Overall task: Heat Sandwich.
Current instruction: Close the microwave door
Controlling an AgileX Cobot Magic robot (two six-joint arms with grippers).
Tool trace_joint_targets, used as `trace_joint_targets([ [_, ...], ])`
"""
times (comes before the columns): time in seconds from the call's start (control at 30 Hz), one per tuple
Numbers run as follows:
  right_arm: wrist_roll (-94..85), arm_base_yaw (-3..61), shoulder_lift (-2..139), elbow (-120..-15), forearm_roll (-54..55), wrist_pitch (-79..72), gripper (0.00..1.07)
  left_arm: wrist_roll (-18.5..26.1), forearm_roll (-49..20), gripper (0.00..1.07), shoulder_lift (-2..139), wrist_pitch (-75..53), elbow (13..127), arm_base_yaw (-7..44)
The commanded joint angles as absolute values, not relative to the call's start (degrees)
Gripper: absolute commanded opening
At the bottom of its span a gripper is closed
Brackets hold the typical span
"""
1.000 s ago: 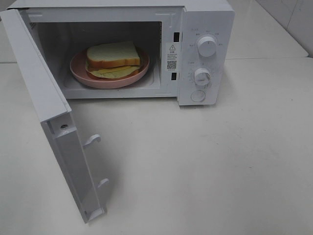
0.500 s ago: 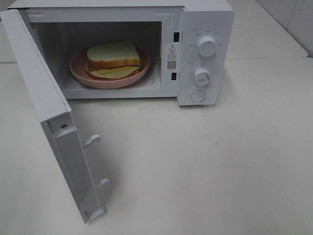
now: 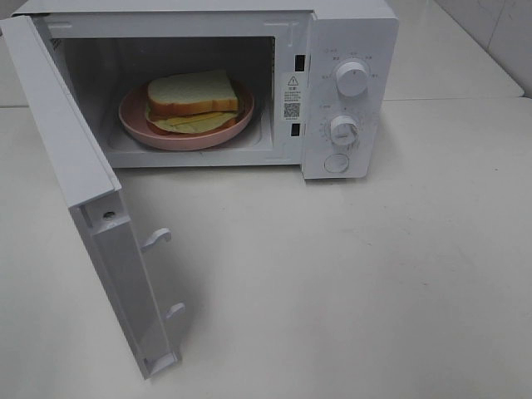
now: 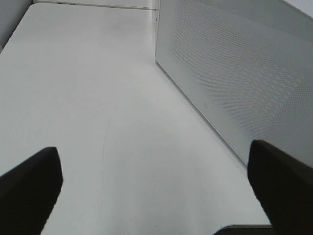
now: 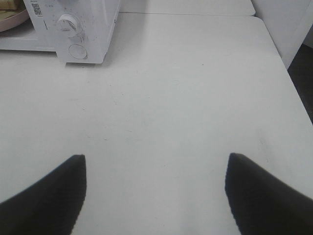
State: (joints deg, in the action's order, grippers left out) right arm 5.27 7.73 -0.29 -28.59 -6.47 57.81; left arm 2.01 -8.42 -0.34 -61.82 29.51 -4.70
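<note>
sandwich [image 3: 193,93]: white bread, tan crust, pale yellow filling
plate [image 3: 131,116]: pink
microwave [image 3: 353,33]: white
microwave door [image 4: 234,73]: fine dotted mesh
tabletop [image 3: 332,274]: off-white
left claw [image 4: 154,164], right claw [image 5: 155,166]: black

One microwave [image 3: 349,33] on one table [image 3: 374,274]. Inside the microwave: one sandwich [image 3: 191,91], one pink plate [image 3: 137,125]. On the microwave's front panel: two knobs, upper knob [image 3: 352,79] and lower knob [image 3: 343,130], plus one round button [image 3: 336,163]. On the microwave's open door [image 3: 58,125]: two latch hooks, upper hook [image 3: 156,238] and lower hook [image 3: 174,311].
</note>
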Motion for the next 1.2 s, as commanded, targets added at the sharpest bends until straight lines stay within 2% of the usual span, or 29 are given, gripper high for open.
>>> trace_joint_targets([
  [0.03,5.2,7.3,-1.8,-28.5,-6.6,57.0,0.75,2.0,-8.1,0.98,-0.7,-61.2,29.4,-4.4],
  [0.9,5.2,7.3,-1.8,-28.5,-6.6,57.0,0.75,2.0,-7.7,0.98,0.2,-58.4,31.7,-4.4],
  [1.03,5.2,7.3,-1.8,-28.5,-6.6,57.0,0.75,2.0,-6.3,0.90,3.4,-55.9,32.2,-4.4],
  [1.07,5.2,7.3,-1.8,-28.5,-6.6,57.0,0.75,2.0,-6.1,0.87,4.6,-55.0,32.2,-4.4],
  [1.1,5.2,7.3,-1.8,-28.5,-6.6,57.0,0.75,2.0,-5.9,0.78,7.0,-52.9,32.2,-4.4],
  [1.17,5.2,7.3,-1.8,-28.5,-6.6,57.0,0.75,2.0,-5.9,0.66,9.2,-51.0,32.2,-4.4],
  [1.2,5.2,7.3,-1.8,-28.5,-6.6,57.0,0.75,2.0,-5.9,0.66,9.2,-51.0,32.2,-4.4],
])
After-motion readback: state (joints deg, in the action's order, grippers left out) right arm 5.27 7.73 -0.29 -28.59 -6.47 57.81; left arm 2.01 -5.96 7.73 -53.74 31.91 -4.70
